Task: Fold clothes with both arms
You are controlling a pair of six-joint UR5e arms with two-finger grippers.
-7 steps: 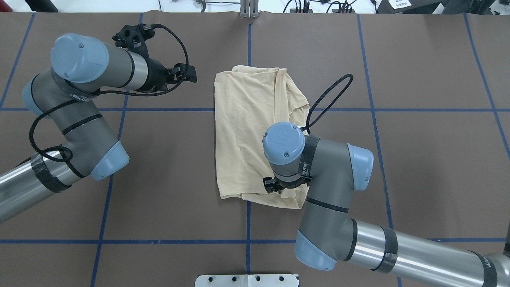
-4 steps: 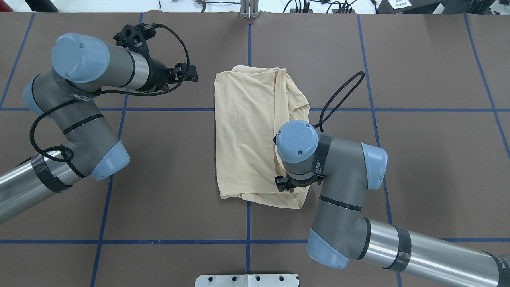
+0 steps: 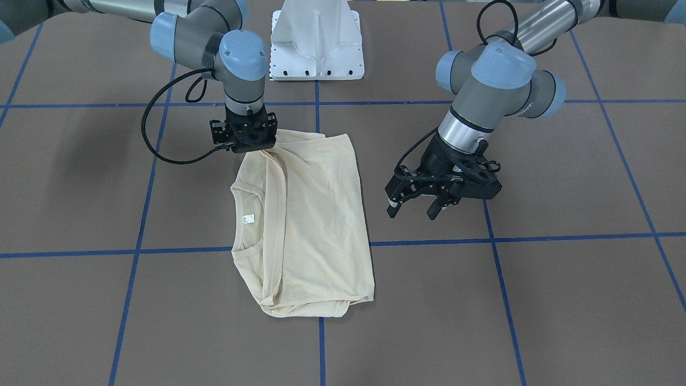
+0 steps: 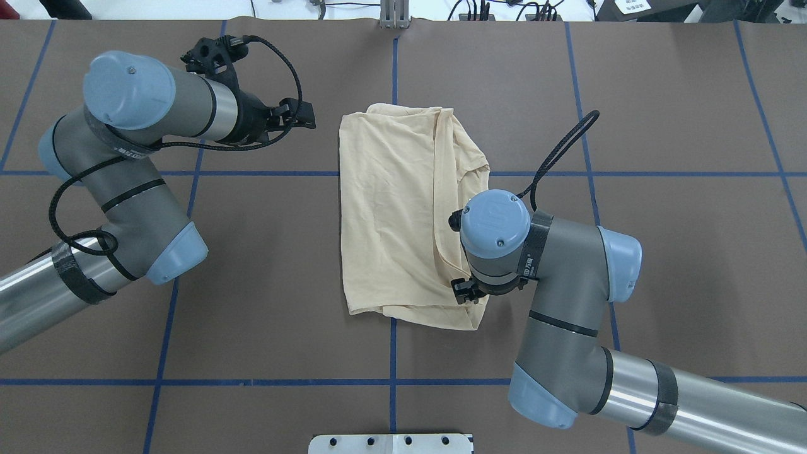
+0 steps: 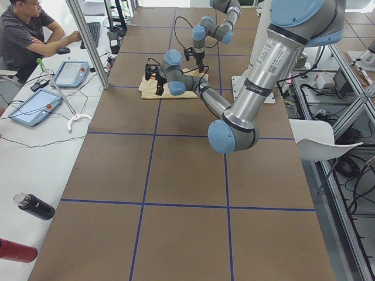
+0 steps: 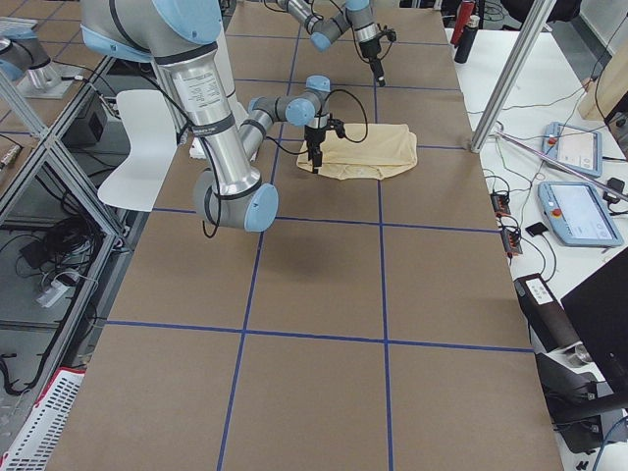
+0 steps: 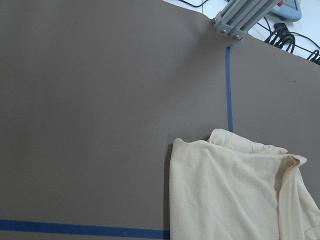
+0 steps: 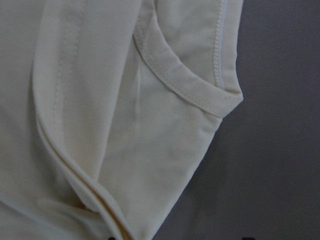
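shirt's (image 3: pixel 316 225) neck label (image 3: pixel 248 218) shows only in the front view

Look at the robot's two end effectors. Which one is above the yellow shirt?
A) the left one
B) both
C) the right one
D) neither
C: the right end effector is over the corner of the shirt nearest the robot, while the left end effector hangs off to the side, clear of the cloth.

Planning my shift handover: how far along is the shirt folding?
Done: the shirt lies folded into a rough rectangle. In hand: the right gripper sits at its robot-side corner, grip unclear; the left gripper hangs open beside it. Left: likely another fold to halve it.
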